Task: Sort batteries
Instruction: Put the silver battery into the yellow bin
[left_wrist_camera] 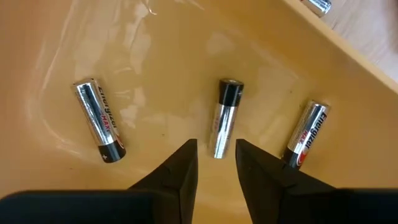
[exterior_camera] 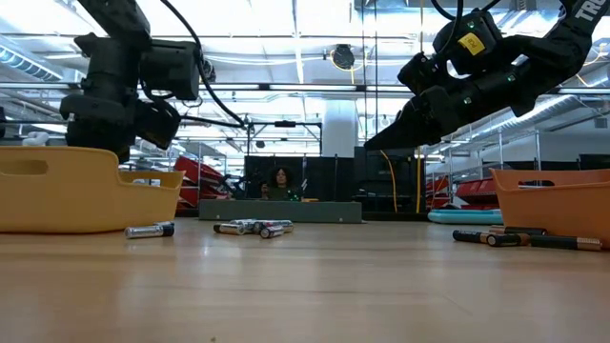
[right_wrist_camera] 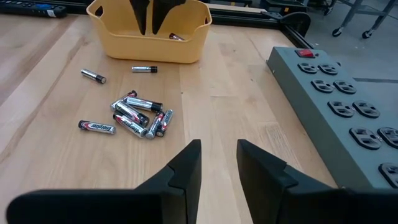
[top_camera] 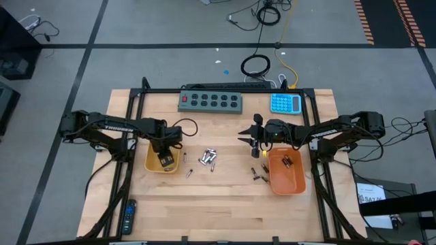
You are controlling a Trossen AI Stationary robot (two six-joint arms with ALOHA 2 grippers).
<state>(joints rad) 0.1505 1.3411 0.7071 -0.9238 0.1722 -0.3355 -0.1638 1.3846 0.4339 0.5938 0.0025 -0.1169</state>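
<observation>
My left gripper (left_wrist_camera: pixel 216 149) is open and reaches down into the yellow tray (top_camera: pixel 151 165). Its fingertips stand on either side of the near end of a silver battery (left_wrist_camera: pixel 225 115) lying on the tray floor, and I see no touch. Two more silver batteries (left_wrist_camera: pixel 99 119) (left_wrist_camera: pixel 308 132) lie beside it. A pile of silver batteries (top_camera: pixel 209 158) (right_wrist_camera: pixel 140 115) lies mid-table. Dark batteries (top_camera: pixel 259 171) (exterior_camera: pixel 515 238) lie by the orange tray (top_camera: pixel 300 178), and some (top_camera: pixel 287 161) lie in it. My right gripper (top_camera: pixel 249 137) (right_wrist_camera: pixel 219 155) hovers open above the table, between the pile and the orange tray.
A grey power strip (top_camera: pixel 211 101) and a blue calculator (top_camera: pixel 286 103) lie along the far edge. A black remote (top_camera: pixel 129 216) lies at the near left corner. Two single batteries (right_wrist_camera: pixel 93 76) (right_wrist_camera: pixel 144 69) lie beside the yellow tray. A person (exterior_camera: pixel 281 181) sits beyond the table.
</observation>
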